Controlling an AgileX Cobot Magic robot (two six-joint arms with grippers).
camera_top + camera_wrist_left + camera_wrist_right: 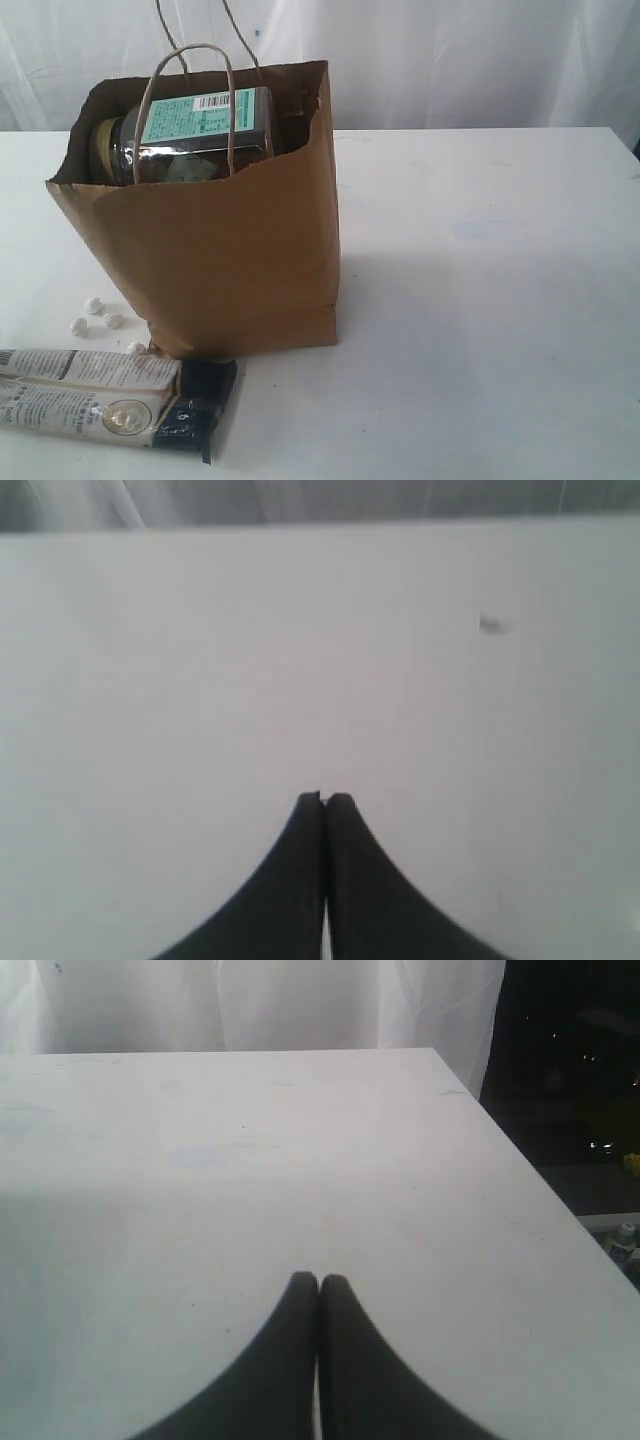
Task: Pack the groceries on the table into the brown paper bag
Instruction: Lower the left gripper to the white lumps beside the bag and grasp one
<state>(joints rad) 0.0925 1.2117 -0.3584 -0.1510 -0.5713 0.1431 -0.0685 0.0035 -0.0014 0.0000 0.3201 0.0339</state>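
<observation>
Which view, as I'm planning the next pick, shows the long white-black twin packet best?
The exterior view: the long white-black twin packet lies flat on the table just in front of the brown paper bag, its left end cut off by the frame. Neither wrist view shows any of it.

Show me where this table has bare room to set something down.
Bare table spans from the brown paper bag to the right edge. Crowded front left: the twin packet and small white bits lie by the bag.
</observation>
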